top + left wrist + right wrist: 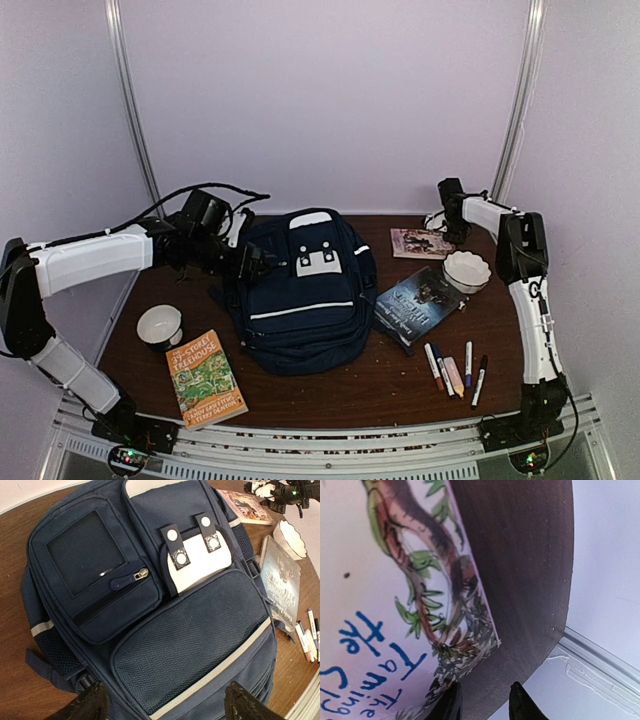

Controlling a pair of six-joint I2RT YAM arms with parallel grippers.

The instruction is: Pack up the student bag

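Both the left arm (pixel 95 258) and the right arm (pixel 535 330) wear smooth white shells between chunky black joints, with thin black cables (pixel 205 186) looping off the left one, small green lights (pixel 126 462) at the bases (pixel 135 432), and dark, tapered fingertips (pixel 87 705).

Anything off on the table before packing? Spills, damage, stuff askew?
Nothing spilled or broken. One snag: the student bag lies front up with the pocket zips in view looking shut, so nothing can go in yet. The pink book has a corner near the table edge, but is fully supported.
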